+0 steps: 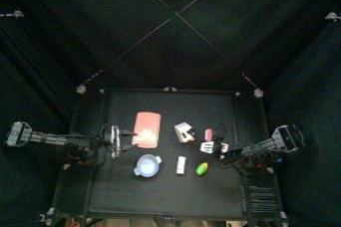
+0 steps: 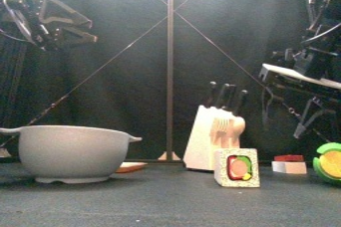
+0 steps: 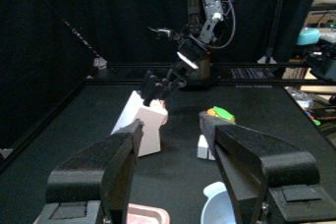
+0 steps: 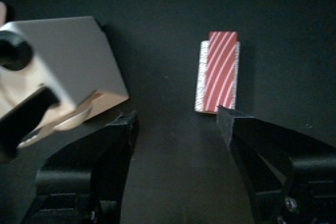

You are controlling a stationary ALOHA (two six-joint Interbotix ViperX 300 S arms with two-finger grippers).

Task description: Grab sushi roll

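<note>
The sushi roll (image 2: 237, 166) is a white block with a green and orange centre, standing on the table in front of the knife block (image 2: 213, 136). From above, the sushi roll (image 1: 181, 164) lies between the bowl and a green piece. My right gripper (image 1: 217, 147) hangs open behind and to the right of it, holding nothing. In the right wrist view, a red-and-white striped piece (image 4: 219, 71) lies beyond the gap of the right gripper (image 4: 175, 135). My left gripper (image 3: 178, 169) is open and empty at the table's left side, with the sushi roll (image 3: 206, 147) ahead of it.
A grey bowl (image 2: 74, 151) stands at the front left. A pink board (image 1: 147, 128) lies behind it. The green piece (image 2: 329, 161) and the striped piece (image 2: 289, 165) sit at the right. Black curtains close in the table.
</note>
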